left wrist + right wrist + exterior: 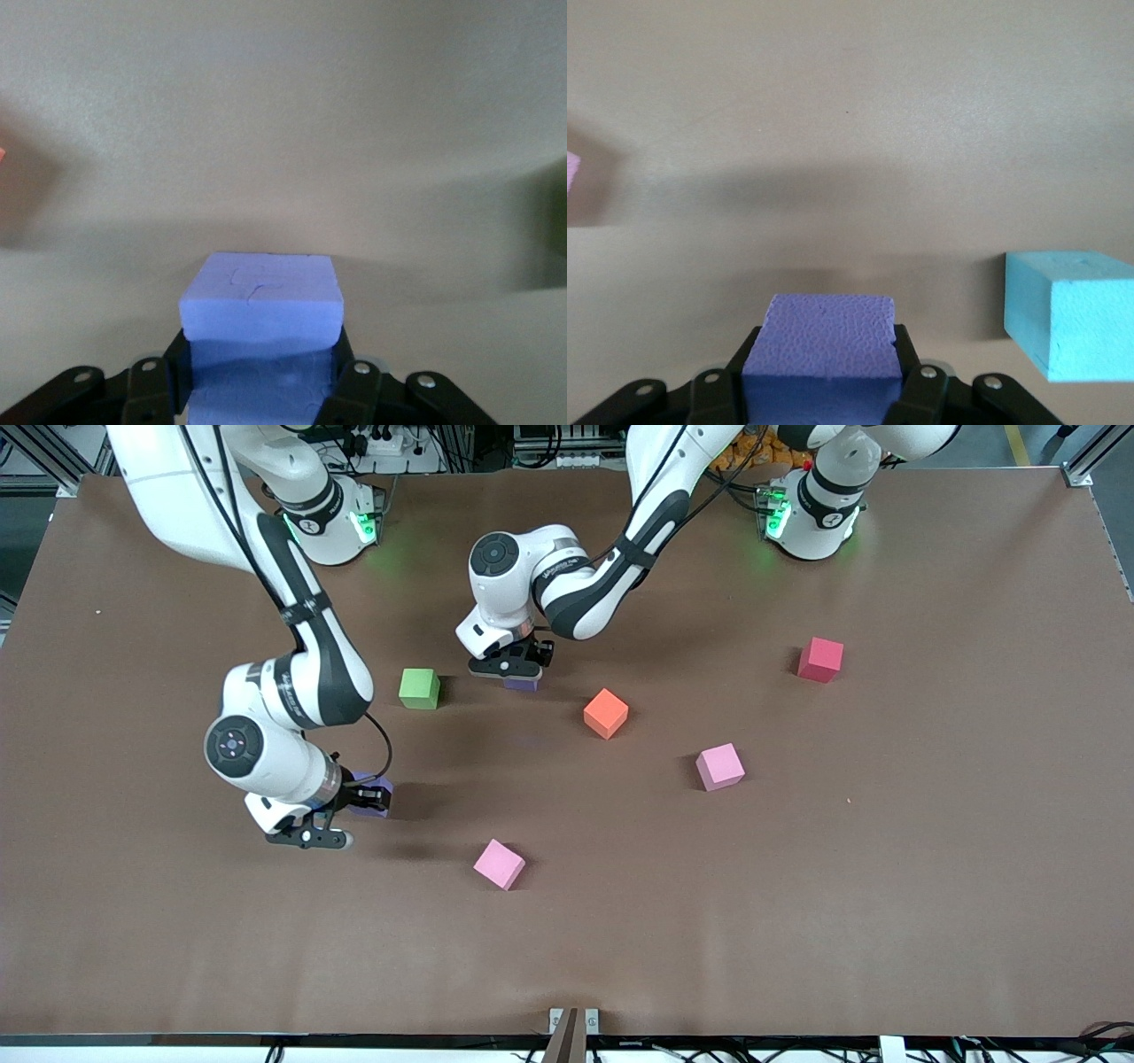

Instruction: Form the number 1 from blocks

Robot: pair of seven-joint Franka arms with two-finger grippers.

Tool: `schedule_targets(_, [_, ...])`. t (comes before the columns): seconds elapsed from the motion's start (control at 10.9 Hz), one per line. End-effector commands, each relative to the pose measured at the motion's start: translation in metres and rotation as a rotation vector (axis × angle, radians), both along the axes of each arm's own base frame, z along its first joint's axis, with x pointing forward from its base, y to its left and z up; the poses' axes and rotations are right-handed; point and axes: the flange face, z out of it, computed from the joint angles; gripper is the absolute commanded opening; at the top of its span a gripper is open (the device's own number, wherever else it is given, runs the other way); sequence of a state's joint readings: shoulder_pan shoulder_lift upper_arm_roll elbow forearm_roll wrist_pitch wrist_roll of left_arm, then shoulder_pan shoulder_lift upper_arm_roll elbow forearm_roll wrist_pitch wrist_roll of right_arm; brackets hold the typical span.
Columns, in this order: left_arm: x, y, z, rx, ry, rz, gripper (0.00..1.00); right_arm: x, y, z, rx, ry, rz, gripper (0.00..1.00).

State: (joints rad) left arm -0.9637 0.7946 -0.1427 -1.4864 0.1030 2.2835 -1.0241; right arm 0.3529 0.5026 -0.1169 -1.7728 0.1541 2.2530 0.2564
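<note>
My left gripper (524,673) is shut on a purple block (523,685), low at the table between the green block (419,688) and the orange block (606,713). The left wrist view shows that purple block (261,305) clamped between both black fingers (173,372). My right gripper (372,797) is shut on a second purple block (383,786), held above the table toward the right arm's end. In the right wrist view this purple block (819,341) fills the jaws, and a cyan block (1072,314) lies beside it. The cyan block is hidden in the front view.
A pink block (499,864) lies nearest the front camera. Another pink block (719,767) and a red block (820,660) lie toward the left arm's end. The brown table (886,912) is bare along its near edge.
</note>
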Motion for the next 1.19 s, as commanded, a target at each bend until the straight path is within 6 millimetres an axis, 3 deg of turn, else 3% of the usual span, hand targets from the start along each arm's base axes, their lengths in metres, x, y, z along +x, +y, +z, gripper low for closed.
schedule_targets(0.0, [0.008, -0.004, -0.010, 0.008, -0.023, -0.026, 0.04, -0.021, 0.006, 0.018, -0.007, -0.013, -0.030, 0.58])
schedule_targets(0.09, [0.008, -0.004, -0.010, 0.007, -0.022, -0.019, 0.78, -0.026, 0.003, 0.024, -0.005, -0.014, -0.035, 0.58])
schedule_targets(0.18, [0.006, -0.005, -0.010, 0.010, -0.024, -0.032, 1.00, -0.032, 0.001, 0.027, -0.001, -0.011, -0.038, 0.58])
schedule_targets(0.46, [0.005, -0.006, -0.004, 0.004, -0.032, -0.027, 1.00, -0.041, -0.001, 0.032, -0.003, -0.006, -0.038, 0.58])
schedule_targets(0.64, [0.010, -0.006, 0.011, -0.008, -0.044, -0.013, 1.00, -0.044, 0.010, 0.033, 0.018, -0.004, -0.054, 0.58])
schedule_targets(0.82, [0.019, -0.005, 0.041, -0.037, -0.069, 0.028, 1.00, -0.049, 0.032, 0.032, 0.042, 0.002, -0.061, 0.58])
schedule_targets(1.01, [0.042, 0.010, 0.063, -0.022, -0.100, 0.102, 1.00, -0.052, 0.041, 0.031, 0.041, 0.002, -0.077, 0.58])
schedule_targets(1.1, [0.064, 0.027, 0.074, -0.012, -0.106, 0.192, 1.00, -0.052, 0.041, 0.031, 0.042, 0.002, -0.077, 0.58])
